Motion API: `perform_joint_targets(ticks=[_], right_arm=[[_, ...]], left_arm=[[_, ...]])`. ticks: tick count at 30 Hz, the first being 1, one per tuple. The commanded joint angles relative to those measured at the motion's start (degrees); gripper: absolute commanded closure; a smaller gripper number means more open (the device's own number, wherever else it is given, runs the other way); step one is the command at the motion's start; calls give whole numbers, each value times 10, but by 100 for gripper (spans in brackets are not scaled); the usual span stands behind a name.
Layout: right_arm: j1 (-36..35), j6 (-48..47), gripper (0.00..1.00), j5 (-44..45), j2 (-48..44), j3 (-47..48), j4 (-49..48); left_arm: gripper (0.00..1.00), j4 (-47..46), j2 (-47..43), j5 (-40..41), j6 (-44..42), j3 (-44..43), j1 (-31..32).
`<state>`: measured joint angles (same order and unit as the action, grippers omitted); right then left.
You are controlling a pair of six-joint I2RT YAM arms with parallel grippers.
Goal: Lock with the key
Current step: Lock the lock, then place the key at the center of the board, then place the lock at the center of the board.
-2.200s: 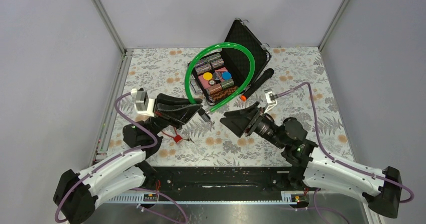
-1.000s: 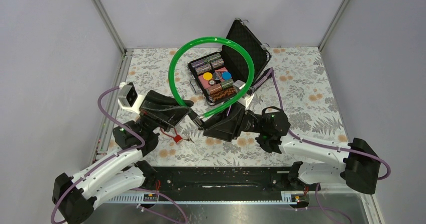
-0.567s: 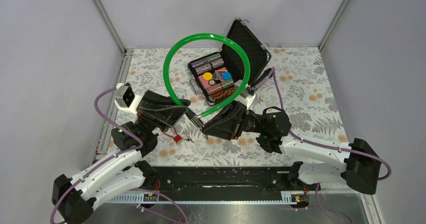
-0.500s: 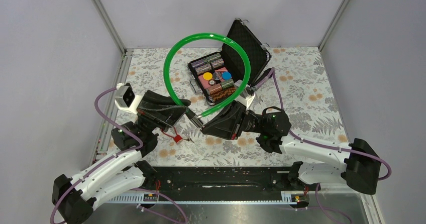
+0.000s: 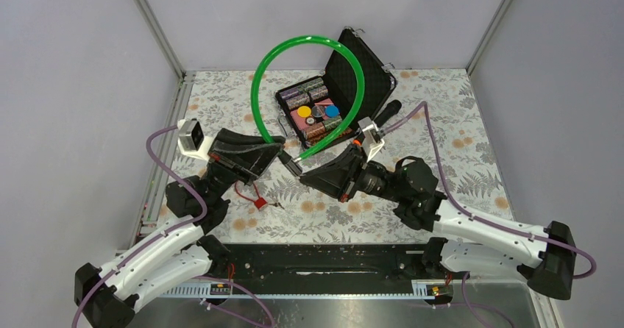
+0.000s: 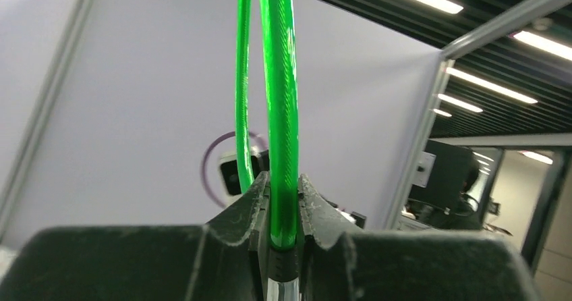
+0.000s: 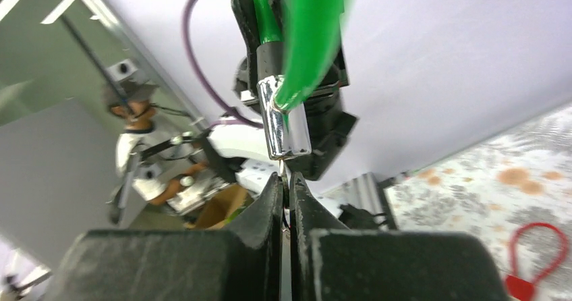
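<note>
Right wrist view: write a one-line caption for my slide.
The right gripper pinches the key just beneath the chrome lock barrel on the green cable loop.

The left arm (image 5: pixel 158 243) and the right arm (image 5: pixel 486 229) match: glossy white shells cover the long links, chunky black housings sit at the joints, and a rounded black cap closes each outer elbow. A mauve cable (image 5: pixel 152 150) runs in loose loops along each arm up to a small white camera block (image 5: pixel 193 138) at the wrist. The left hand (image 5: pixel 288 160) and the right hand (image 5: pixel 307 176) are broad matte black wedges, each narrowing to two slim black fingers (image 7: pixel 266 210) with flat inner faces.
</note>
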<state>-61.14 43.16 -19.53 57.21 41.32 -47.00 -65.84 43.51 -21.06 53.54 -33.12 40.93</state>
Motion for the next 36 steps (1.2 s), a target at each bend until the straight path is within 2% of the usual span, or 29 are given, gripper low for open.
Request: perform_joint_targets(ticks=[1,7,13,20,26,31,36], right_arm=[[-3,-129,100,134,-28,22,198],[-3,-177,100,177,-28,24,270],[-3,-221,100,109,-56,19,360],[4,-209,100,55,-138,0,455],[9,-223,100,15,-151,-4,514],[13,-233,100,64,-169,-14,541],[14,-208,100,228,-206,-11,573]], left_arm=[[100,78,-39,95,-44,-12,0],[100,185,-53,160,-76,-24,0],[100,243,-72,163,-113,-41,0],[100,270,-89,171,-117,-44,0],[100,290,-97,172,-119,-51,-1],[100,334,-95,155,-138,-66,-1],[100,377,-66,128,-127,-31,-1]])
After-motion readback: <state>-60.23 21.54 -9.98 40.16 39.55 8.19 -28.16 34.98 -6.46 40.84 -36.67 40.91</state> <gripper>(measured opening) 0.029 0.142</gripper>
